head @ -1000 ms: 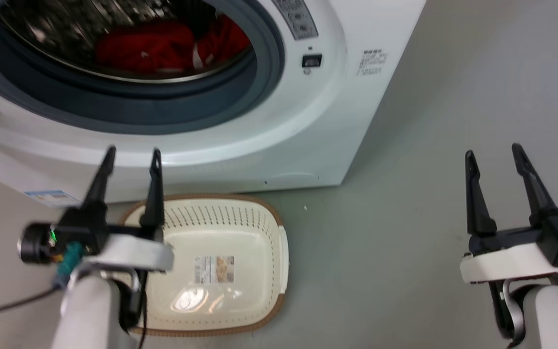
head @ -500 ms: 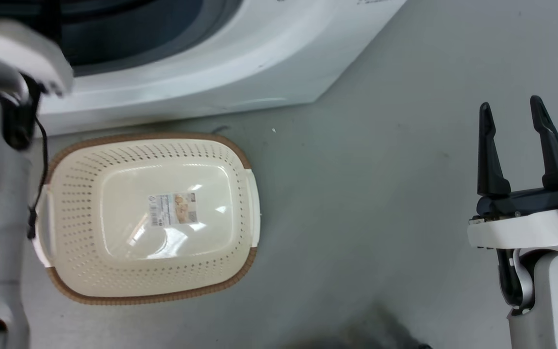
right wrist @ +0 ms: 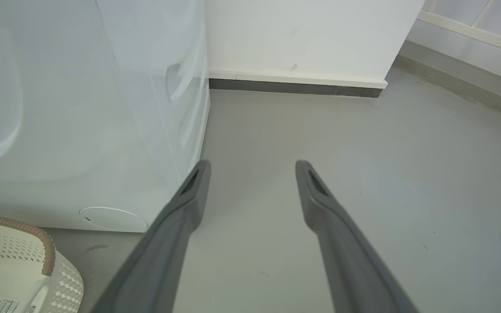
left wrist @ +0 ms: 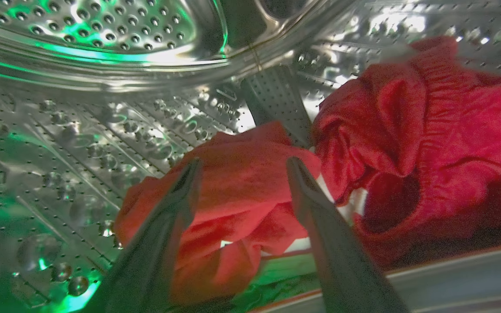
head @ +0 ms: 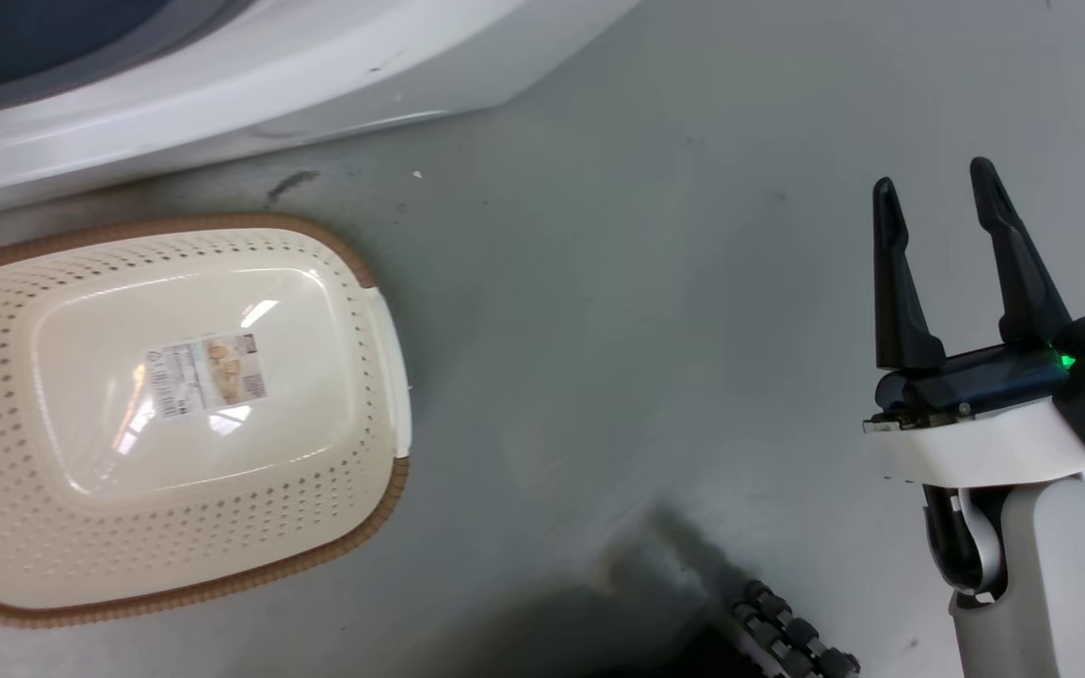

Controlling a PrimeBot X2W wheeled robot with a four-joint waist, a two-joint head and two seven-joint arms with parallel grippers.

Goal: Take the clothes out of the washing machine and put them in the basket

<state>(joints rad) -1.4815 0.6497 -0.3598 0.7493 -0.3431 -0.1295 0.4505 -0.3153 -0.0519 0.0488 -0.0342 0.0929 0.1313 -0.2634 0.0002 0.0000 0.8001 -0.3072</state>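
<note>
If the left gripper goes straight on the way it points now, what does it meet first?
Probably the nearer bright red fabric garment, lying on the perforated steel drum just beyond the open left gripper; depth is unclear.

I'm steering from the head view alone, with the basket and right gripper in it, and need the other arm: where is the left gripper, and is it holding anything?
Observer: The left gripper is inside the drum, open, holding nothing.
Operator: Are the clothes close?
Observer: The clothes lie just ahead; a red bunch shows between its fingers, contact unclear.
Operator: What's ahead of the right gripper?
Observer: The right gripper, open, points over the floor toward a white wall, the washing machine beside it.
</note>
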